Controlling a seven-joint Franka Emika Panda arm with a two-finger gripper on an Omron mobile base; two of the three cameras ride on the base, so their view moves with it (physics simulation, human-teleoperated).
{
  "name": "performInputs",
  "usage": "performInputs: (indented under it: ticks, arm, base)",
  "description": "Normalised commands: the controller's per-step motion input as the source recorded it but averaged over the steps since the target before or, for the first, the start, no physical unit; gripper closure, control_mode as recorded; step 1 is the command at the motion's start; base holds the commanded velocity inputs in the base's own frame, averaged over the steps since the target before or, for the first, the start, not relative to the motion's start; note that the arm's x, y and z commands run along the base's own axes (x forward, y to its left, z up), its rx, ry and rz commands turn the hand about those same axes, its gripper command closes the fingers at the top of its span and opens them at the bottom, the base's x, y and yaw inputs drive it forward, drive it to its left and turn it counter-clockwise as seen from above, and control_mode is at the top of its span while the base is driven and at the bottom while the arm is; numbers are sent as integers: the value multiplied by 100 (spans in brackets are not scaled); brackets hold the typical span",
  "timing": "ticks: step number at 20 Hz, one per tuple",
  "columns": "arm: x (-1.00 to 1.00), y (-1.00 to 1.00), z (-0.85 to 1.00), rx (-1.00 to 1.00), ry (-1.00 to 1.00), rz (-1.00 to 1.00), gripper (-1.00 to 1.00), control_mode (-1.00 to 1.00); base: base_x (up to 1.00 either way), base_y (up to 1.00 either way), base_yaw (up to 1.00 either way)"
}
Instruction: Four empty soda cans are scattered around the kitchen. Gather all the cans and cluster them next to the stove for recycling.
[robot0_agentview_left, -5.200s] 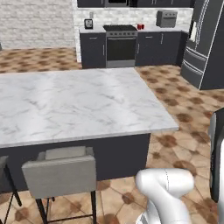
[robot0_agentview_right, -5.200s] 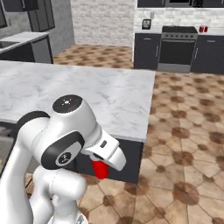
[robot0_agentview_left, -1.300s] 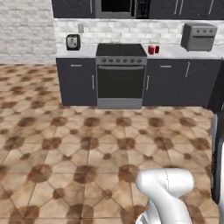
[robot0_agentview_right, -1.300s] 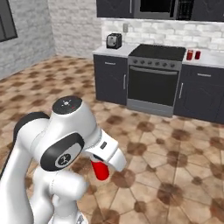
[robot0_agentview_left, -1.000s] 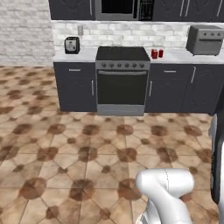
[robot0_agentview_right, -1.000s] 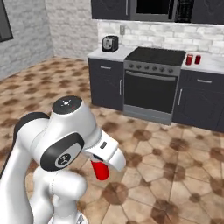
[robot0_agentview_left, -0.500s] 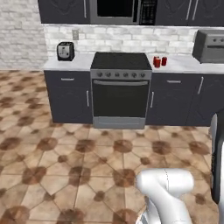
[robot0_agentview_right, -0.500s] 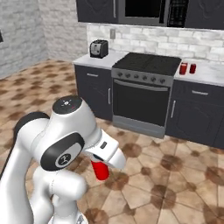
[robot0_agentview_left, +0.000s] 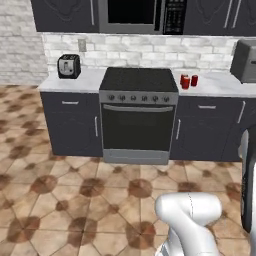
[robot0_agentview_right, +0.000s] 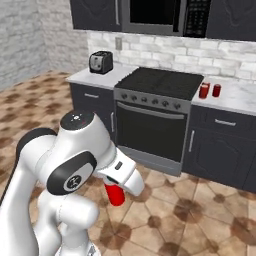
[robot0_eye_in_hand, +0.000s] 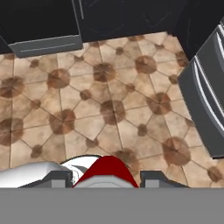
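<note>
Two red soda cans (robot0_agentview_left: 188, 81) stand together on the counter (robot0_agentview_left: 220, 85) just right of the stove (robot0_agentview_left: 138, 112). One more can (robot0_agentview_right: 115, 193) is gripped in the claw (robot0_eye_in_hand: 106, 178), above the floor (robot0_agentview_left: 65, 200).

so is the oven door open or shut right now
Shut. The oven door sits flush with the stove front, its bar handle lying level under the knobs, in both base views.

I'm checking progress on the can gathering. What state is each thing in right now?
Claw: shut on a red soda can, carried above the floor.
Held can: gripped, hanging upright.
Two cans: upright on the counter, right of the stove.
Stove: oven door closed.
Toaster: on the left counter.
</note>
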Motion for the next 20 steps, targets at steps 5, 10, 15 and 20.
performInputs:
  ticks: [5,10,15,20]
  arm:
    - [0,0,0,0,0,0,100,100]
    - [0,0,0,0,0,0,100,100]
    - [0,0,0,0,0,0,100,100]
    - [0,0,0,0,0,0,100,100]
  base:
    - [73,-54,5]
    - [75,-56,4]
    - [69,-49,5]
    - [56,-53,4]
